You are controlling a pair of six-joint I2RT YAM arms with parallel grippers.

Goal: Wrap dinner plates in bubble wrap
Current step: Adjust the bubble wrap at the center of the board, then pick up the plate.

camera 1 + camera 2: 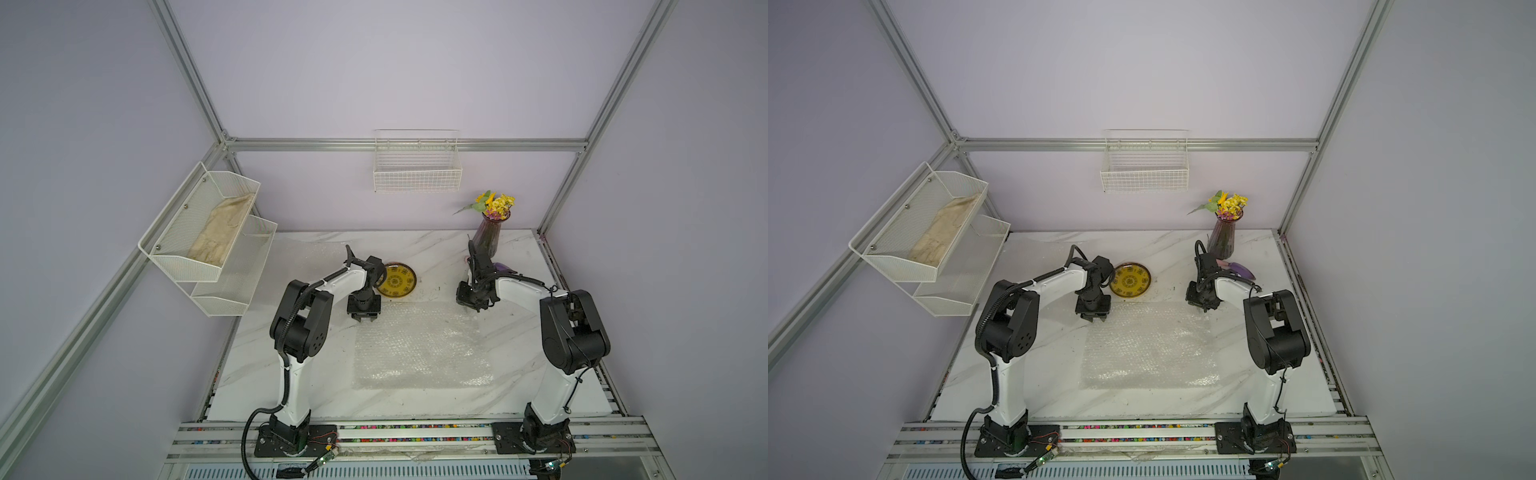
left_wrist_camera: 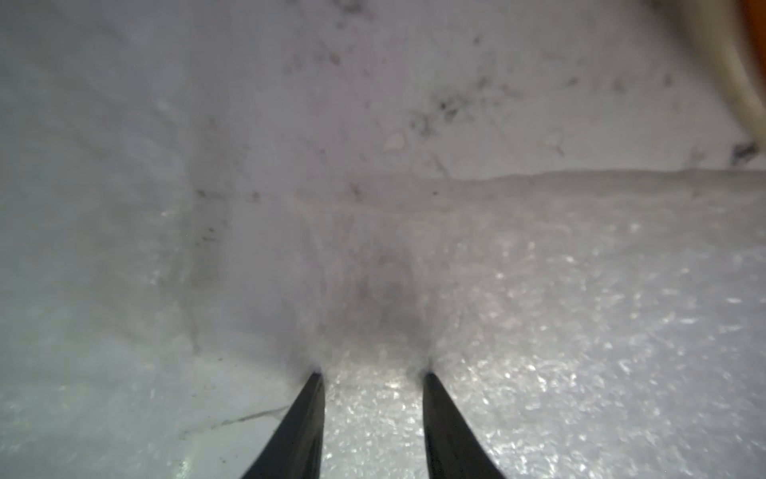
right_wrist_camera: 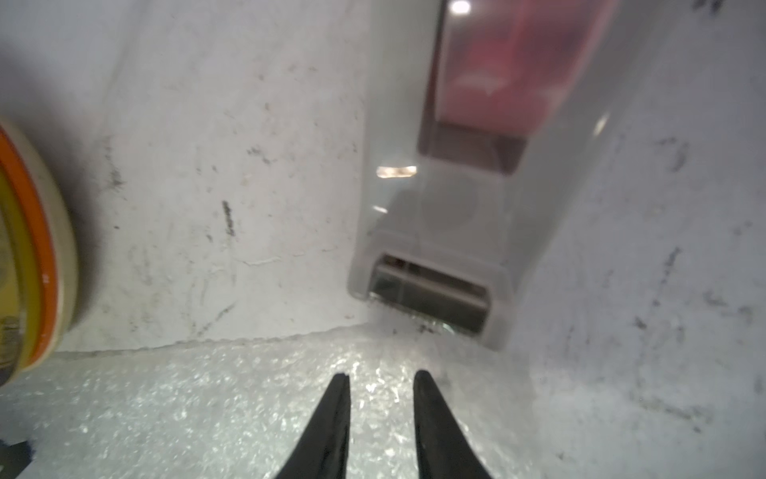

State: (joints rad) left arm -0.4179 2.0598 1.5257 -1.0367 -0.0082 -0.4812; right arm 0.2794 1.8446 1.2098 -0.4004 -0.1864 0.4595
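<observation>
Bubble wrap [image 1: 419,349] [image 1: 1150,345] lies spread flat on the marble desk [image 1: 511,395], in the middle and a little toward the near side. Just beyond its far edge, toward the left, the dinner plates [image 1: 400,281] [image 1: 1130,281] stand in one stack. The yellow plate [image 1: 400,281] with the dark pattern is on top. In the right wrist view the rim of the orange plate [image 3: 43,257] shows under it, and under that the rim of the cream plate [image 3: 66,249].

The left tool [image 1: 365,319] [image 1: 1096,318] points down at the far left corner of the sheet, just beside the stack. In the left wrist view the left tool [image 2: 371,373] is released: its two fingers stand apart, their tips are at the surface of the wrap, and nothing is clamped between them.

The right tool [image 1: 478,307] [image 1: 1204,308] is at the far right corner of the sheet. In its wrist view the right tool [image 3: 381,373] is also released, with the fingers apart over the wrap near its far edge. Whether the tips touch the sheet I cannot tell. Just beyond this edge lies a grey tape dispenser [image 3: 447,232].

At the far right of the desk stands a vase [image 1: 490,237] with yellow flowers.
</observation>
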